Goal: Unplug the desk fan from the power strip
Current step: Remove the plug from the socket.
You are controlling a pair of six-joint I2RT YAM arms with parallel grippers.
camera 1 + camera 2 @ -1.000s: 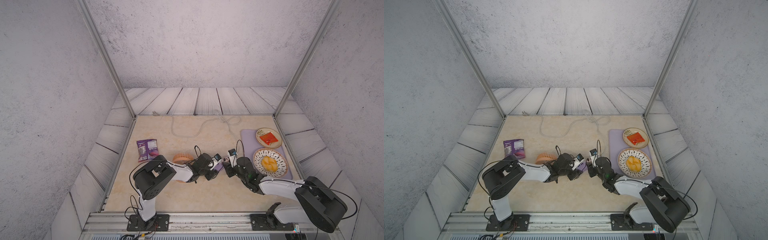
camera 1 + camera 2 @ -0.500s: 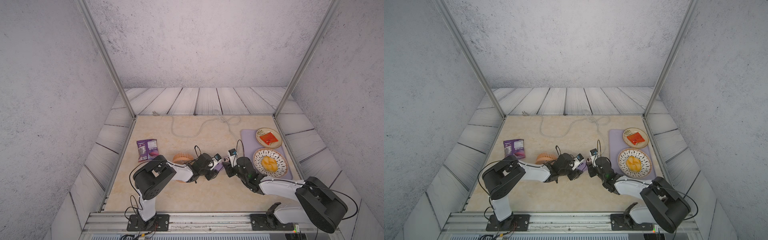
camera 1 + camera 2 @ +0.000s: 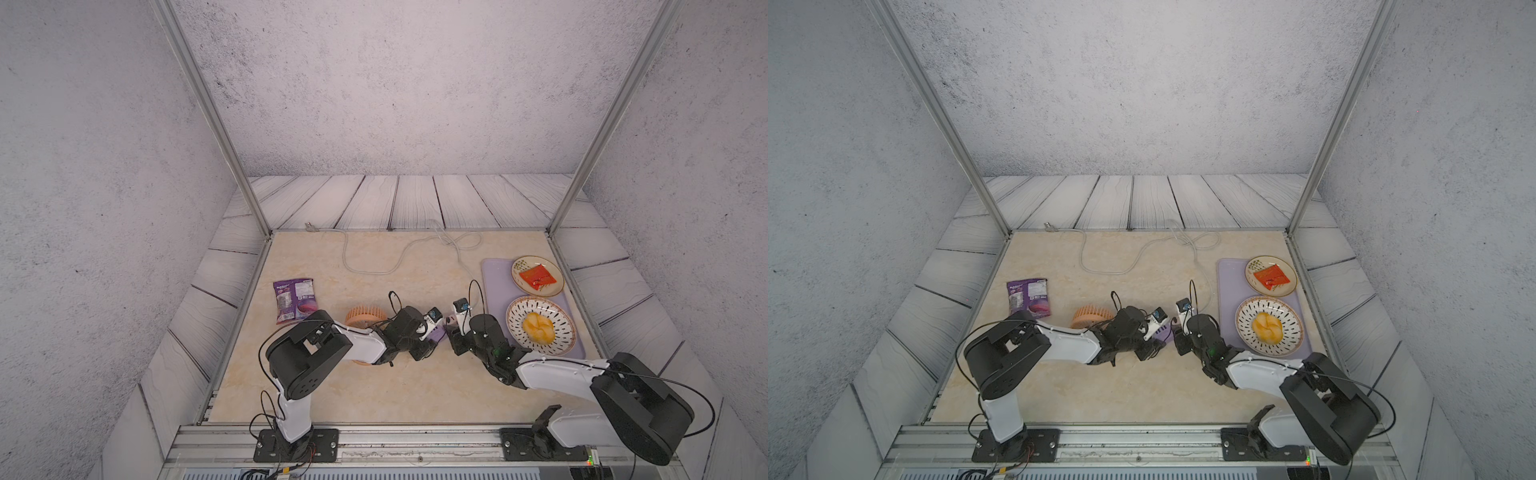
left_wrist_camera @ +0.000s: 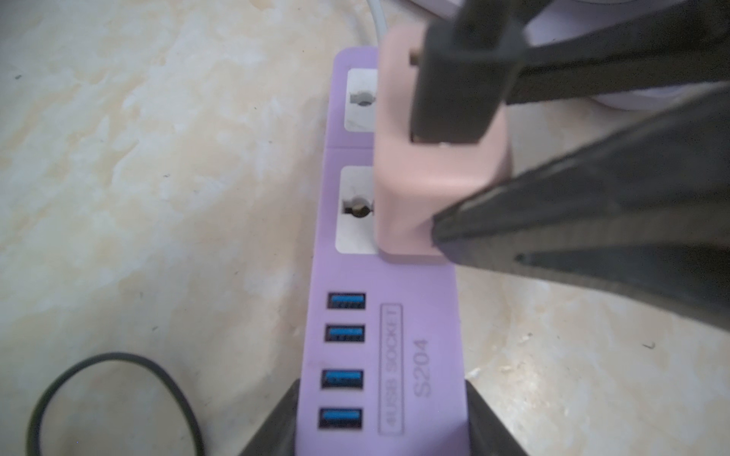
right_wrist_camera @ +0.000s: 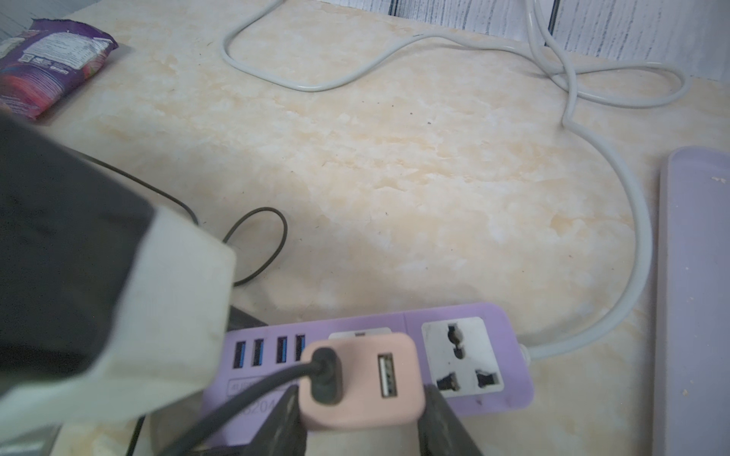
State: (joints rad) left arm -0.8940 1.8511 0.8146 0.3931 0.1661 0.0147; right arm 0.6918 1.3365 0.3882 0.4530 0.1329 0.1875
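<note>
Grey speckled walls [image 3: 374, 83], pale plank flooring [image 3: 415, 203], beige marbled tabletop [image 3: 374, 395], metal corner posts [image 3: 214, 120].

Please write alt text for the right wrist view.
The right end effector grips a pink plug sitting on a lavender power strip, with a thin black cord leading from the plug. One socket beside it is free, and the strip's thick grey cord loops across the beige table.

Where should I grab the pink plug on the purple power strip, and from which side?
Best pinch the pink plug by its two flat opposite sides, coming straight down from above the power strip. Its boxy body stands proud of the socket; the black cord leaves its outer face, so avoid that.
</note>
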